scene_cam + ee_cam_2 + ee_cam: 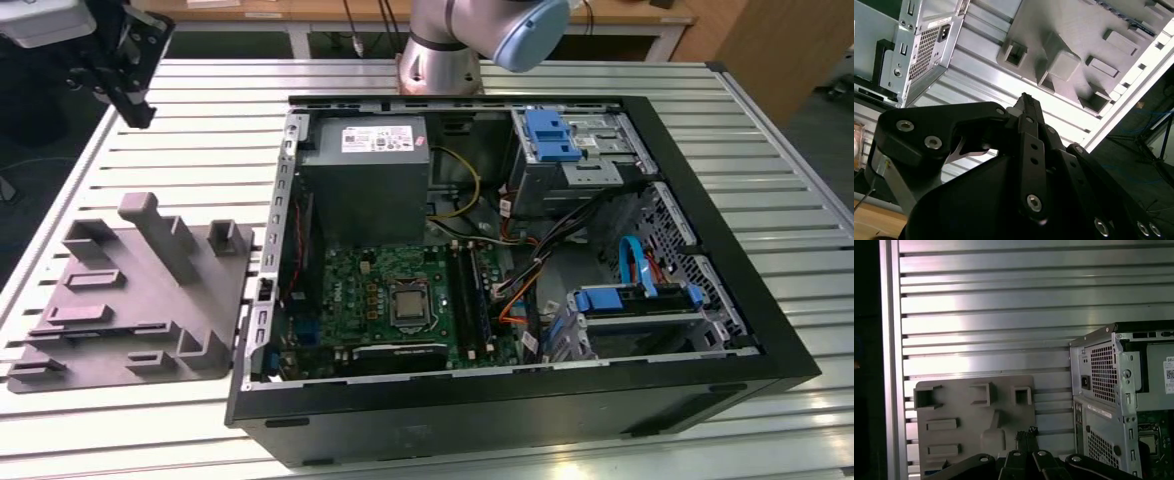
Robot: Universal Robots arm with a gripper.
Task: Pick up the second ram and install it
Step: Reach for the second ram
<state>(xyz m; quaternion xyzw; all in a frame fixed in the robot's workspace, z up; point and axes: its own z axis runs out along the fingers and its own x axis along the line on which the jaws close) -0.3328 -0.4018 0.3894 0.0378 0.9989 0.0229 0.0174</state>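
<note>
Slatted metal table shows open slats all round the open computer case. A grey fixture lies just beside its wall. The gripper hangs above the table's edge, fingers pressed together. I cannot tell where the second ram lies.

The open computer case lies on its side in the middle of the desk. Just beside it, toward the exterior view's left, a parts holder sits on the desk. Inside the case, the power-supply box takes the far corner on that same side. The motherboard is in front of it, and the drive cages are toward the exterior view's right. The arm's base stands behind the case. The tool hangs above the desk, beyond the holder.
</note>
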